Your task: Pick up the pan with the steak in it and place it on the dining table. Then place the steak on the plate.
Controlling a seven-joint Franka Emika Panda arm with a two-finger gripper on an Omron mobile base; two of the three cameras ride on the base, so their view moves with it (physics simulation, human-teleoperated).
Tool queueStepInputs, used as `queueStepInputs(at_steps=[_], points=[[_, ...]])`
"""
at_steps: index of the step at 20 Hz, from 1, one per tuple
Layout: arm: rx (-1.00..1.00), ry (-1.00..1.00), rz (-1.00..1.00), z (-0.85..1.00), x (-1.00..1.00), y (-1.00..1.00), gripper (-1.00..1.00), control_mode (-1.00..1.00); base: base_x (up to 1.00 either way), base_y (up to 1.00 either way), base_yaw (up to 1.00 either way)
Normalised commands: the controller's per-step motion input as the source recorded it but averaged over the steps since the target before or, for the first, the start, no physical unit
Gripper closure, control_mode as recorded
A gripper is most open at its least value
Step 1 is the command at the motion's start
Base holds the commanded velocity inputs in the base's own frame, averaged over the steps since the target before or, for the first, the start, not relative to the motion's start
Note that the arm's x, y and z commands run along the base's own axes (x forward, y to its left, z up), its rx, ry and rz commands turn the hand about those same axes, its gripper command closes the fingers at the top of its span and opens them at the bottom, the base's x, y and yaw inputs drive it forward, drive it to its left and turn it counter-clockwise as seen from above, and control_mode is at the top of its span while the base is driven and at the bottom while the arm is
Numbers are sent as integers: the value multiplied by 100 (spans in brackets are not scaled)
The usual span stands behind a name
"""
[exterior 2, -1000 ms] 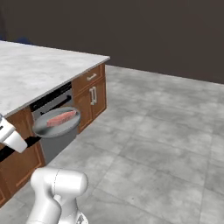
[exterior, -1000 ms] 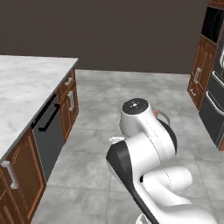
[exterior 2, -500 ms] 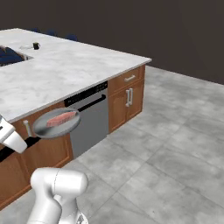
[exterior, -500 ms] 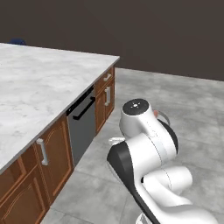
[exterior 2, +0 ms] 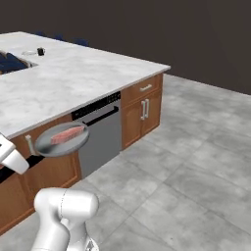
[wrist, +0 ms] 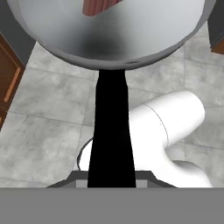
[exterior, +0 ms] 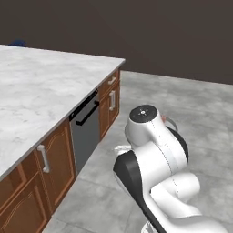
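Observation:
The grey pan (exterior 2: pixel 62 140) hangs in the air in front of the counter's cabinets, level, with the pinkish-red steak (exterior 2: pixel 67 134) lying in its bowl. Its black handle (exterior 2: pixel 30 162) runs back into my gripper (exterior 2: pixel 20 165), which is shut on it at the left edge of the right base view. In the hand view the pan bowl (wrist: pixel 131 30) spans the top, the steak (wrist: pixel 98 5) peeks in at the upper edge, and the handle (wrist: pixel 110 131) runs straight down to my gripper (wrist: pixel 110 181). At the counter's far end a pale flat thing, perhaps the plate (exterior 2: pixel 30 53), is too small to tell.
The white marble kitchen counter (exterior 2: pixel 73 78) stretches along the left, over wooden cabinets (exterior 2: pixel 144 110) and a dark dishwasher (exterior 2: pixel 100 132). Blue chairs and a small dark cup (exterior 2: pixel 40 51) are at its far end. Blue chair backs (exterior 2: pixel 81 42) rise beyond it. Grey tile floor (exterior 2: pixel 196 147) lies open to the right.
The whole scene has shifted in both base views, so the base has turned left, toward the counter. The pan with the steak stays in my gripper, in the same place relative to the arm.

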Motion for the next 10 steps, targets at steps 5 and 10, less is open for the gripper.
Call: queueStepInputs(at_steps=[5, 10], points=[[0, 0, 0, 0, 0, 0, 100, 100, 52, -54, -8], [0, 0, 0, 0, 0, 0, 100, 100, 70, -64, -11]])
